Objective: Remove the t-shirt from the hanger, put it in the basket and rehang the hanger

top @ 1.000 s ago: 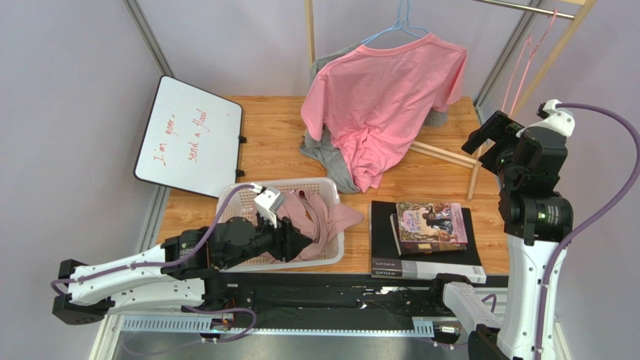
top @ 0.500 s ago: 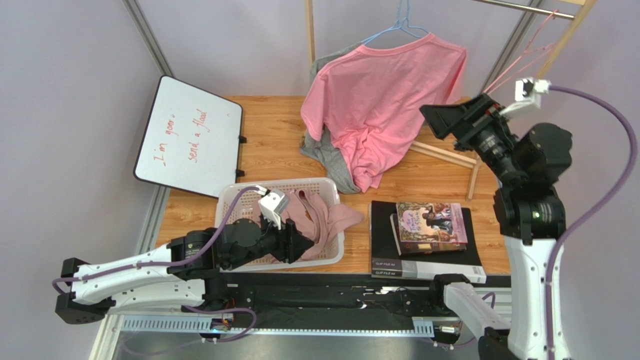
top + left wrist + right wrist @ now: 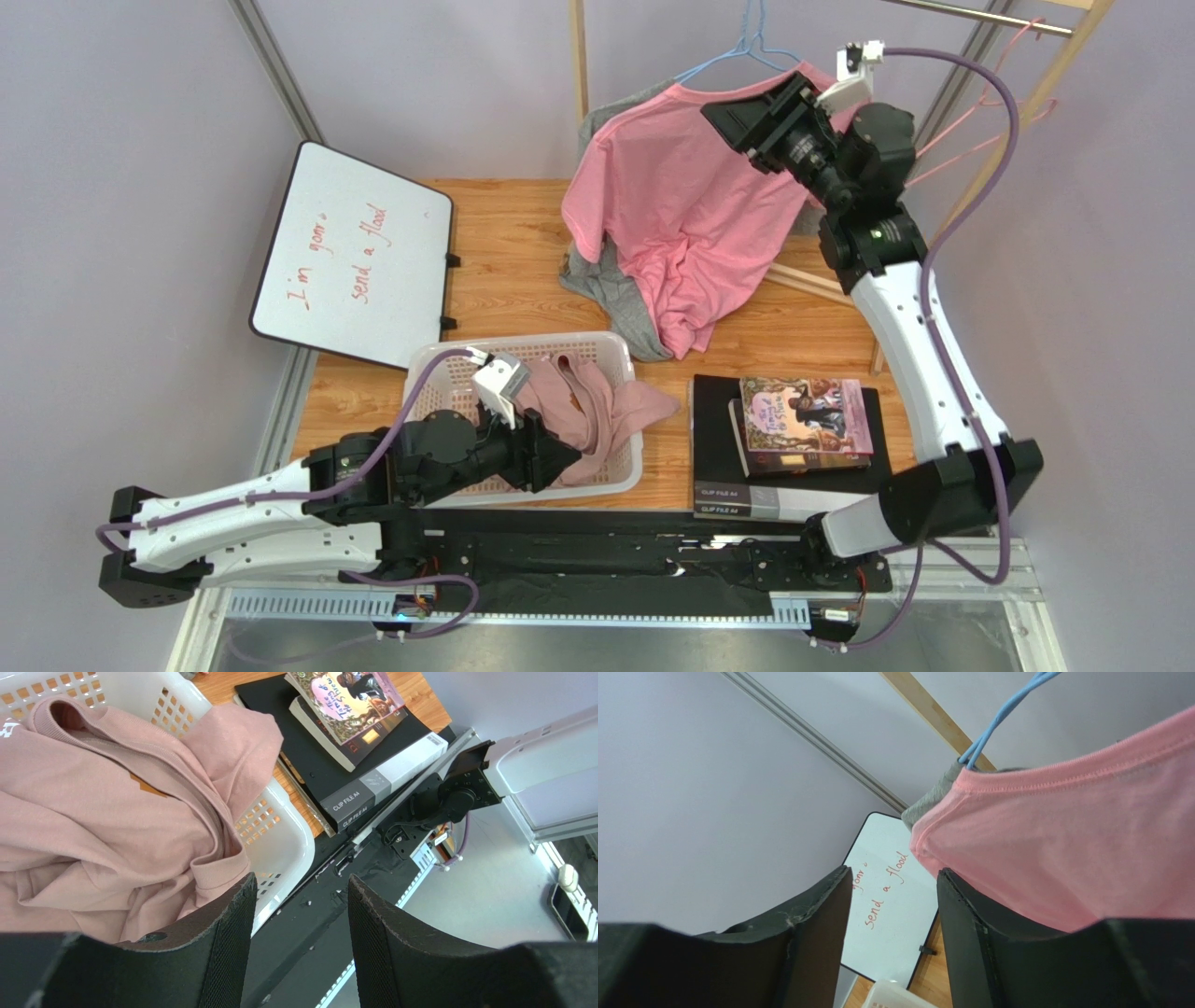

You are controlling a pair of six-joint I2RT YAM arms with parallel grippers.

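Note:
A pink t-shirt hangs on a blue wire hanger from the rail at the back. My right gripper is raised high against the shirt's right shoulder, just below the hanger hook. In the right wrist view its jaws stand open with nothing between them. There the pink t-shirt lies just outside the right finger, and the hanger is above. My left gripper stays low over the basket, open and empty.
A grey garment hangs behind the t-shirt. A white basket holds a dusky pink garment. Books lie on a black box file. A whiteboard leans at the left. A wooden rack bar is at the back right.
My right arm has swung up and left from the table's right side to the t-shirt's shoulder, and its jaws have narrowed. The left arm has hardly moved.

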